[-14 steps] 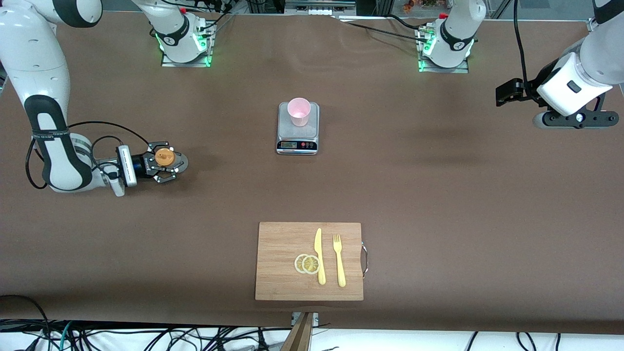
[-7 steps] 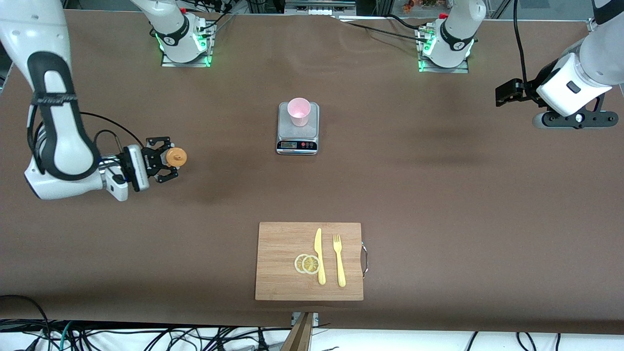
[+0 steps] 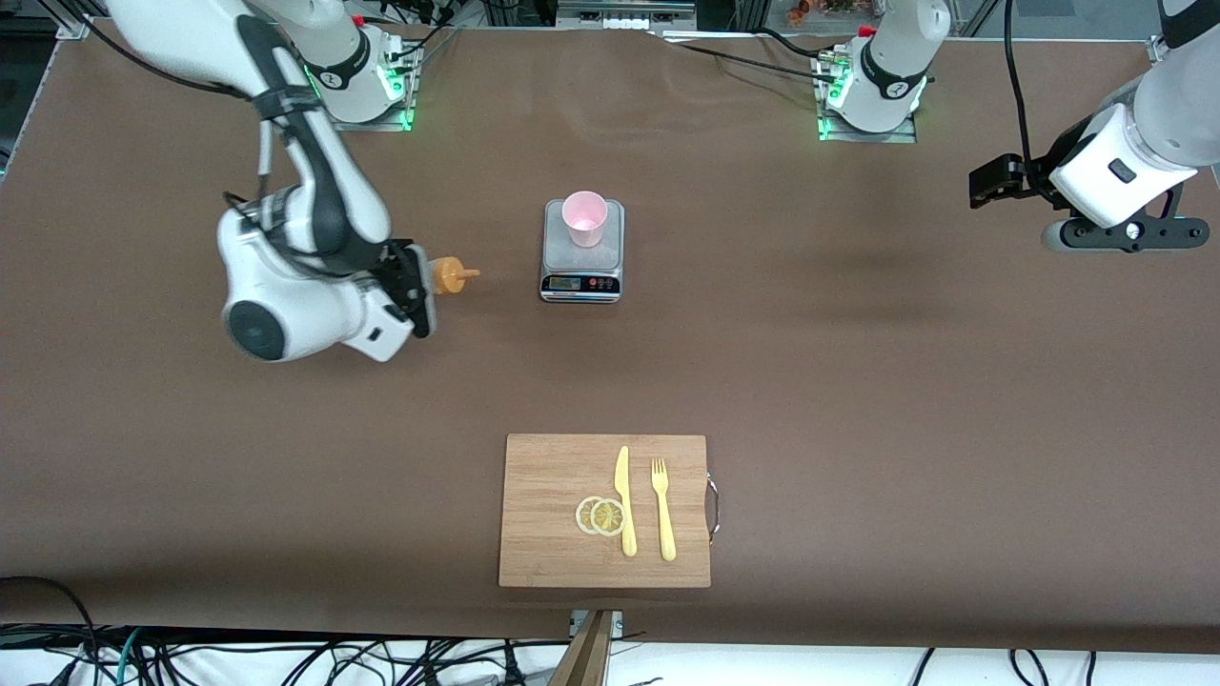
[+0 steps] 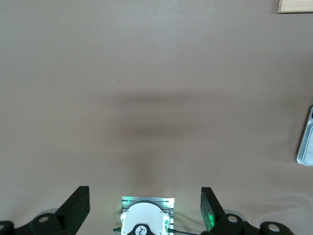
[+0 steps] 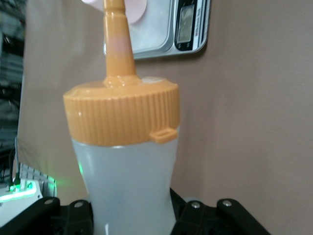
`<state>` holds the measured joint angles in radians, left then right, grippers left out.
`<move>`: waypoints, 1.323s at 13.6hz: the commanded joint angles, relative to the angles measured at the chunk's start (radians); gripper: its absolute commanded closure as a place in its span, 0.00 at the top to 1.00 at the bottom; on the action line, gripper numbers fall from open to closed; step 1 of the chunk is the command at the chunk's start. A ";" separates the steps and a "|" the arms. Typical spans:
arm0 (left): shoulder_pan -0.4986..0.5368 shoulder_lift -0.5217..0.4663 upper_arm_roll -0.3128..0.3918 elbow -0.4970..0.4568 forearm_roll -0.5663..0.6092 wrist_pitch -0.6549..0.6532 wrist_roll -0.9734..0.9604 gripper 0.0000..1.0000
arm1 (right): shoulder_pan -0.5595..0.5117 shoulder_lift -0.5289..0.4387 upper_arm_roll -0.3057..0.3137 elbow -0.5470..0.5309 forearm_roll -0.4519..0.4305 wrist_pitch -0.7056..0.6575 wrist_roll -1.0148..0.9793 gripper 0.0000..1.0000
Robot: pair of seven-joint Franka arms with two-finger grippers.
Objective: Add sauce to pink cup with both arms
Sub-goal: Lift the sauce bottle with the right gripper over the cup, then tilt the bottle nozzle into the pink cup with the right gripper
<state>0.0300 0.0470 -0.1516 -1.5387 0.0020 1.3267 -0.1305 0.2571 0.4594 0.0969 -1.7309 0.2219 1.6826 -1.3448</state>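
Nearest the front camera, a wooden cutting board (image 3: 604, 510) is lying with lemon slices (image 3: 600, 515), a yellow knife (image 3: 624, 500) and a yellow fork (image 3: 662, 509) on it, well apart from the scale (image 3: 582, 251) and playing no visible part in the pouring. Farther from that camera, the scale is carrying the pink cup (image 3: 584, 218), which is standing upright on its platform, presumably so that the added sauce can be weighed. Beside the scale, toward the right arm's end of the table, the right gripper (image 3: 416, 286) is clenching the sauce (image 3: 447, 275) by its pale body and holding it in the air, tipped over so that the orange nozzle is pointing toward the scale; in the right wrist view the sauce (image 5: 124, 156) is lining up with the cup, which suggests an approach for pouring. Toward the left arm's end, well apart from the scale, the left gripper (image 4: 145, 208) is waiting aloft with its fingers spread wide and nothing between them.
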 commanded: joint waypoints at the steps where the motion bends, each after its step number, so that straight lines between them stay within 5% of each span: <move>1: 0.005 0.005 -0.006 0.017 0.023 -0.014 0.019 1.00 | 0.033 -0.025 0.075 -0.003 -0.126 0.003 0.162 0.00; 18: -0.007 0.008 -0.014 0.031 0.021 -0.014 0.019 1.00 | 0.278 0.002 0.181 -0.003 -0.437 -0.063 0.581 0.00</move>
<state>0.0244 0.0470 -0.1605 -1.5356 0.0020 1.3268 -0.1305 0.5249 0.4678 0.2714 -1.7380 -0.1816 1.6401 -0.7885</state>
